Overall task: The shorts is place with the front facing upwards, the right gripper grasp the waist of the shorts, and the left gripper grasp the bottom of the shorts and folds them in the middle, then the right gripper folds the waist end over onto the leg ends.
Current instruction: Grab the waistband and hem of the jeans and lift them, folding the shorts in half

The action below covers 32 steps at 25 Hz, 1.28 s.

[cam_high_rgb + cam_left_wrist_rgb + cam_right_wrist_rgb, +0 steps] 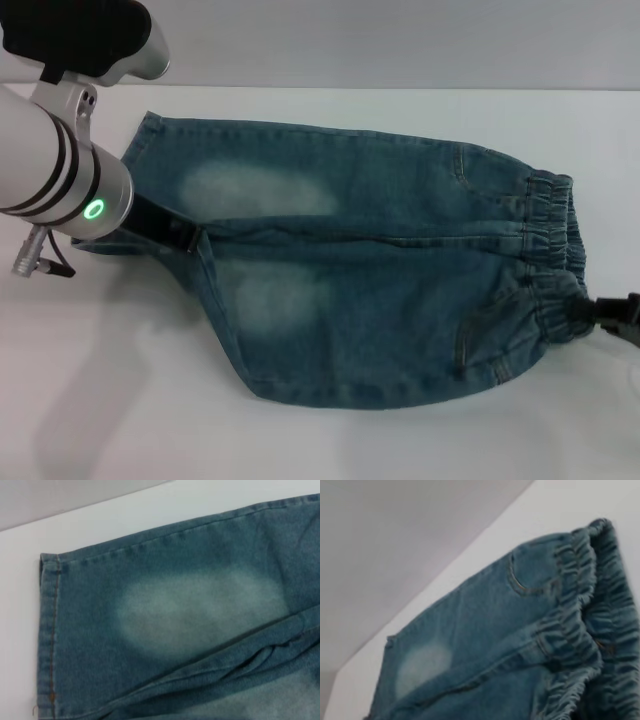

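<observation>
While the long blue-green denim shorts are spread front-up across the white table, their gathered elastic waist is met at its near corner by the black right gripper, apparently pinching the band. At the opposite end, the black two-fingered left gripper is closed on the straight-stitched leg hems.

White table, denim shorts on it, partly lifted by the grippers
</observation>
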Each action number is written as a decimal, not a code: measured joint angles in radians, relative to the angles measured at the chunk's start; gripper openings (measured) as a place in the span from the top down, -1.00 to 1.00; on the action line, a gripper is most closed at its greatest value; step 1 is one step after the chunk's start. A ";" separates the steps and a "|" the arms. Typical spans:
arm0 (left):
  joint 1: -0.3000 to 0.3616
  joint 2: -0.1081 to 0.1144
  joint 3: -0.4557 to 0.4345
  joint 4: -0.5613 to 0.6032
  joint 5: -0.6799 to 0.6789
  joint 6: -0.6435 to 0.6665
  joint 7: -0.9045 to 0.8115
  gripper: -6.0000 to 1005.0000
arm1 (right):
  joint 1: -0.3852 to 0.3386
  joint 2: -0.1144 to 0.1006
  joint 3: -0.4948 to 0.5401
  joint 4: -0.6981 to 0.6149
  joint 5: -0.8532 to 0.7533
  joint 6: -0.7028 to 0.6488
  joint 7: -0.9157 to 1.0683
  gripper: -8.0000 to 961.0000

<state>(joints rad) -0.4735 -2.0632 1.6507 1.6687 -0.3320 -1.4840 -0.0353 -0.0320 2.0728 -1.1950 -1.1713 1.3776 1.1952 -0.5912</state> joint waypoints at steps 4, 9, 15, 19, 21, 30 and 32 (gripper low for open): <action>-0.001 0.000 -0.005 0.001 0.006 0.010 0.000 0.56 | 0.016 0.002 0.014 0.006 0.032 0.000 -0.022 0.97; -0.002 0.004 -0.016 0.002 0.010 0.046 0.005 0.56 | 0.039 0.002 0.066 0.051 0.083 0.000 -0.069 0.96; 0.014 0.004 -0.048 -0.005 0.011 0.115 0.024 0.56 | 0.074 0.001 0.129 0.165 0.251 0.002 -0.206 0.95; 0.024 0.003 -0.080 -0.022 0.012 0.162 0.025 0.55 | 0.130 0.000 0.209 0.308 0.363 0.025 -0.303 0.95; 0.029 0.003 -0.088 -0.027 0.012 0.176 0.025 0.55 | 0.165 -0.001 0.254 0.395 0.421 0.050 -0.345 0.95; 0.053 0.000 -0.106 -0.056 0.002 0.248 0.016 0.54 | 0.240 -0.002 0.370 0.576 0.530 0.111 -0.408 0.93; 0.053 0.000 -0.109 -0.058 0.001 0.257 0.014 0.54 | 0.247 -0.002 0.391 0.614 0.553 0.122 -0.409 0.93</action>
<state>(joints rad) -0.4206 -2.0635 1.5416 1.6107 -0.3307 -1.2266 -0.0216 0.2152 2.0711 -0.8040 -0.5575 1.9302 1.3168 -1.0000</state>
